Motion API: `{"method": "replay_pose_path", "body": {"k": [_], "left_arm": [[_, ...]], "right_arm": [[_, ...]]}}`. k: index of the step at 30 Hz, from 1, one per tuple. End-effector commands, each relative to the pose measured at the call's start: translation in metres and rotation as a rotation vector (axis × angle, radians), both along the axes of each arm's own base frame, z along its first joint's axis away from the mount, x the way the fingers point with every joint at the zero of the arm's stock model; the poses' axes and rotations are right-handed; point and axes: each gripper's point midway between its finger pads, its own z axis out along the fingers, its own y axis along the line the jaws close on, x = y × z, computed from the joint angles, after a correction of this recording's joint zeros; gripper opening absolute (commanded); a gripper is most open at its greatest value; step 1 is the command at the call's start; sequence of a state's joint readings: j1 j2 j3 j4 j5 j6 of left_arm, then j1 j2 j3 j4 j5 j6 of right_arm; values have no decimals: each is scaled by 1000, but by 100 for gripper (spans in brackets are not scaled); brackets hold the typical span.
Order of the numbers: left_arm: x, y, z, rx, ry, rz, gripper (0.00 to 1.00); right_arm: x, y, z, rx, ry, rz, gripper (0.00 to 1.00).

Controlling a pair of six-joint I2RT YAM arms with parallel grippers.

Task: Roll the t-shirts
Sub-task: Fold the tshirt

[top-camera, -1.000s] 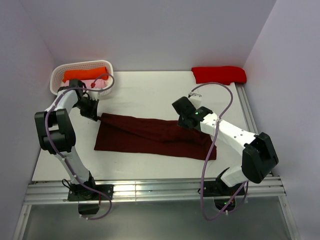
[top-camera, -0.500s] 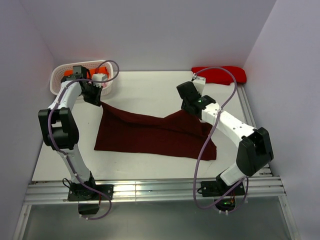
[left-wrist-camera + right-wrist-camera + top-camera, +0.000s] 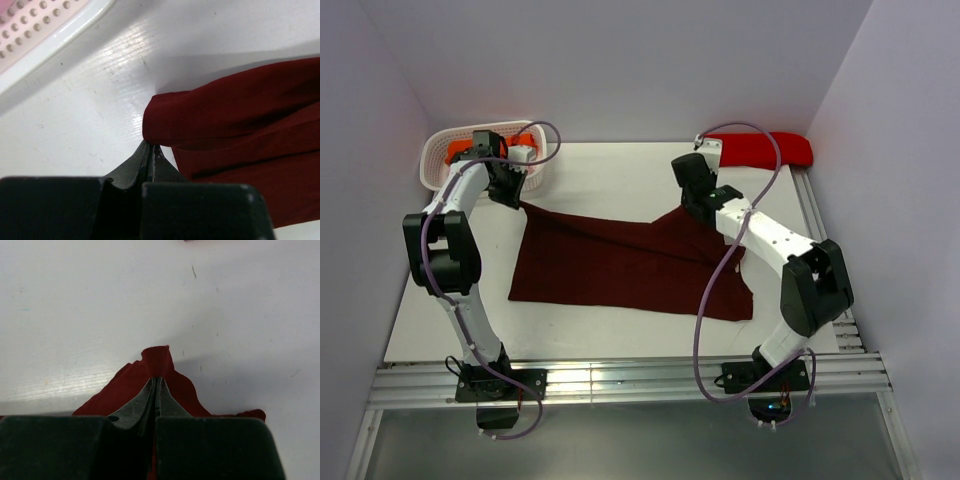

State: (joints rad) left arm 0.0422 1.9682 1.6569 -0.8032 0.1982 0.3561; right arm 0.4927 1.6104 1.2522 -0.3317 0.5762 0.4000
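Note:
A dark maroon t-shirt (image 3: 620,265) lies spread across the middle of the white table. My left gripper (image 3: 523,204) is shut on its far left corner (image 3: 160,117), close to the basket. At the far right corner my right gripper (image 3: 686,214) is shut on a pinched peak of the maroon cloth (image 3: 157,362). Both corners are drawn toward the back of the table. A bright red t-shirt (image 3: 770,148) lies folded at the back right. An orange t-shirt (image 3: 460,150) and a pale pink one (image 3: 530,168) sit in the basket.
A white perforated basket (image 3: 435,150) stands at the back left, its rim (image 3: 55,40) just beyond my left fingers. Pale walls close in the table on three sides. A metal rail (image 3: 620,380) runs along the near edge.
Both grippers have pulled the maroon t-shirt's far corners toward the back of the table. The folded-over far edge has opened out, so the cloth now lies wider.

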Motion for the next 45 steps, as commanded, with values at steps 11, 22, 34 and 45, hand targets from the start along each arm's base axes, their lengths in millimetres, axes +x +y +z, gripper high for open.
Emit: {"method": "replay_pose_path", "body": {"k": [11, 22, 34, 45], "left_arm": [[14, 0, 10, 24, -60, 18, 0], [15, 1, 7, 36, -49, 18, 0], [15, 0, 2, 62, -32, 8, 0], [28, 3, 3, 81, -44, 36, 0]], "right_arm": [[53, 1, 35, -118, -124, 21, 0], [67, -12, 36, -159, -147, 5, 0], [69, -25, 36, -204, -146, -32, 0], [49, -44, 54, -183, -168, -119, 0]]}}
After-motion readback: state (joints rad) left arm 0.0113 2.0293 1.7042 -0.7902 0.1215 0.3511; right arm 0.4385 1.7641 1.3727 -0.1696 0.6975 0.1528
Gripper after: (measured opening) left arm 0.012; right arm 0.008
